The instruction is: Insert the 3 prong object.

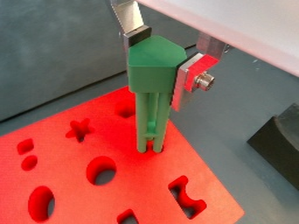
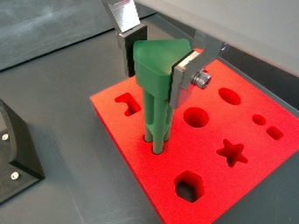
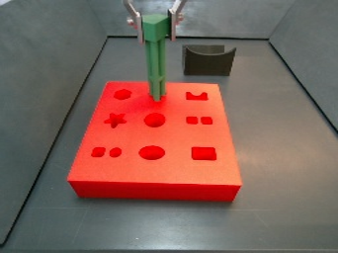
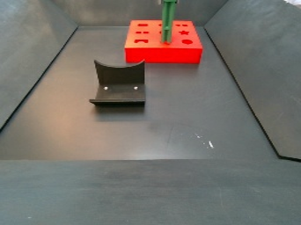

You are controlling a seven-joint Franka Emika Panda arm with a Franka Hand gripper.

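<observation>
The 3 prong object [image 1: 152, 96] is a long green peg standing upright, with its lower end in a hole in the back row of the red block [image 1: 70, 175]. My gripper [image 1: 163, 57] is shut on the peg's wide head, one silver finger [image 1: 191, 74] flat against its side. Both wrist views show this grip, and the other also shows the gripper [image 2: 158, 63], the peg [image 2: 158, 96] and the block [image 2: 239, 131]. In both side views the peg [image 3: 156, 59] [image 4: 168, 19] stands in the block, but only one shows the gripper [image 3: 156, 18].
The dark grey fixture [image 3: 207, 59] with a curved top stands on the floor behind the block, and shows nearer in a side view [image 4: 118, 83]. The block's top has several other shaped holes, such as a star [image 3: 115, 121]. Grey walls [image 3: 59, 99] surround the floor.
</observation>
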